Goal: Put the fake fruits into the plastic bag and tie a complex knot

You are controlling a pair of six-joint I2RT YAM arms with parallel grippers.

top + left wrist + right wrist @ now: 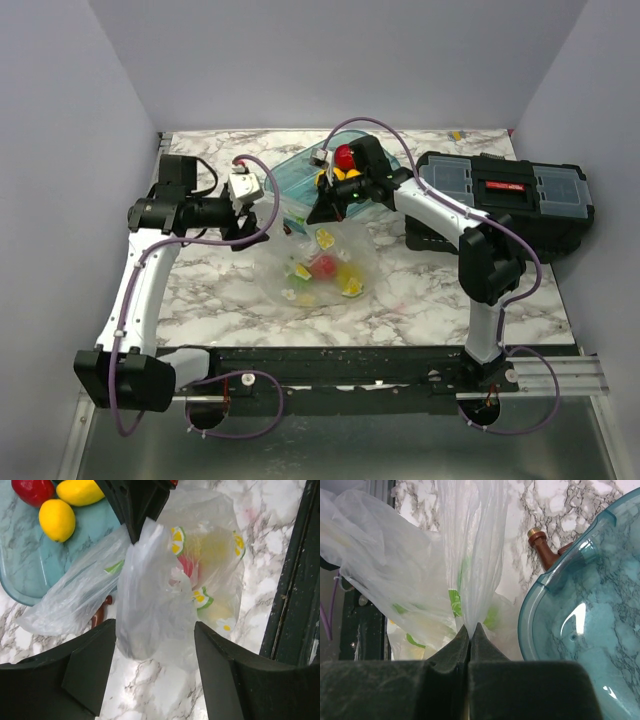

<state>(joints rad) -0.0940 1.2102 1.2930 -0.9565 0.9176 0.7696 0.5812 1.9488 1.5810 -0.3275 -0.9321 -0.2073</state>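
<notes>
The plastic bag [322, 268] lies on the marble table with a red fruit [324, 264] and yellow fruits inside; they also show through the film in the left wrist view [186, 565]. My right gripper [470, 628] is shut on a gathered strip of the bag's film and holds it up; it also shows in the top view [322, 208]. My left gripper [155, 655] is open, and a loose flap of the bag [150, 595] hangs between its fingers [90, 665] without being pinched. A red fruit [32, 490] and two yellow lemons [56, 519] lie in the teal tub. No knot shows.
The rigid teal tub [300, 180] stands just behind the bag and close to my right gripper; its rim also shows in the right wrist view [535, 620]. A small brown peg-like object [542, 547] lies beside it. A black toolbox [510, 195] stands at the right.
</notes>
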